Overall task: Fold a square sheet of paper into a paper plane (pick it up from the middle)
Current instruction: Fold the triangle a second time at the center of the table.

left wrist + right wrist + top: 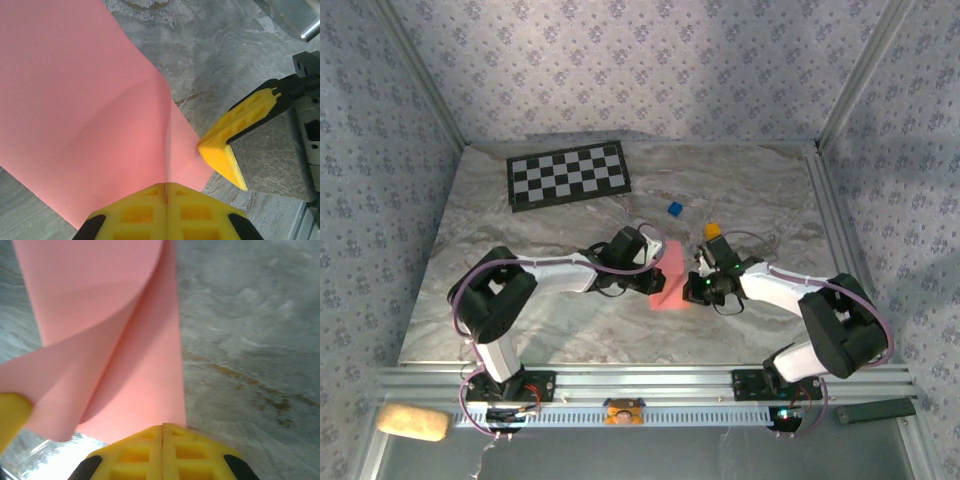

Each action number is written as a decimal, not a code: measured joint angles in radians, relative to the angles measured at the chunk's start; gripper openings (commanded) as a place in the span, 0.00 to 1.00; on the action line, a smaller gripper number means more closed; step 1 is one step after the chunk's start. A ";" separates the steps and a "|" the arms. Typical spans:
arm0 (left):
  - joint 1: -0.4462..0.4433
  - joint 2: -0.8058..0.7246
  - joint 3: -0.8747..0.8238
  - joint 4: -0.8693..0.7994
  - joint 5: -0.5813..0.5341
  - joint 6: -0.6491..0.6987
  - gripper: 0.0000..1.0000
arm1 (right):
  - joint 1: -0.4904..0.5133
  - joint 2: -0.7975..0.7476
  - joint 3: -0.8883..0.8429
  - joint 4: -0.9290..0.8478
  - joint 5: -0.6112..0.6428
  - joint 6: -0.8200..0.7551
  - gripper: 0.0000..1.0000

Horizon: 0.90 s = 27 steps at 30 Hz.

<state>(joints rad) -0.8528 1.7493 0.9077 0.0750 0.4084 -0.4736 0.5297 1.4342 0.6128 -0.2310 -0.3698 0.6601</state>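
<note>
My left gripper point(166, 192): chunky yellow plastic fingers point(135, 215) with waffle-grid recesses, black mounts at the outer corners. My right gripper point(162, 432): same yellow gridded build, same black corners. Behind each hand are white arm links point(555, 268) with bulky black joint housings point(500, 295). A thin purplish cable point(463, 280) loops back past the elbow. Small green light point(705, 284) beside the right hand. Black base plates point(515, 382) sit furthest back.

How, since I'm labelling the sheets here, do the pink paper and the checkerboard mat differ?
The square sheet of paper is plain salmon-pink; the checkerboard mat is black-and-white squares. The sheet is curled and pinched by the left gripper and right gripper; the mat lies flat, untouched, farther back. The sheet looks smaller from above. Both are thin.
</note>
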 measured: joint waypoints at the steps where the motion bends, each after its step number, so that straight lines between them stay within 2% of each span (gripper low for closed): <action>1: 0.000 0.004 0.000 0.002 0.000 0.000 0.00 | 0.000 0.000 0.001 0.008 -0.010 0.000 0.07; 12: 0.000 0.014 0.000 0.012 0.012 -0.003 0.00 | 0.001 0.051 0.017 0.085 -0.064 0.005 0.06; 27: 0.011 0.074 0.025 -0.003 -0.006 0.016 0.02 | -0.040 0.102 0.063 -0.010 -0.069 -0.116 0.06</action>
<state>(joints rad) -0.8413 1.8236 0.9325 0.0715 0.4019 -0.4580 0.4900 1.5360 0.6758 -0.2413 -0.4393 0.5446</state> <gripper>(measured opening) 0.044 0.060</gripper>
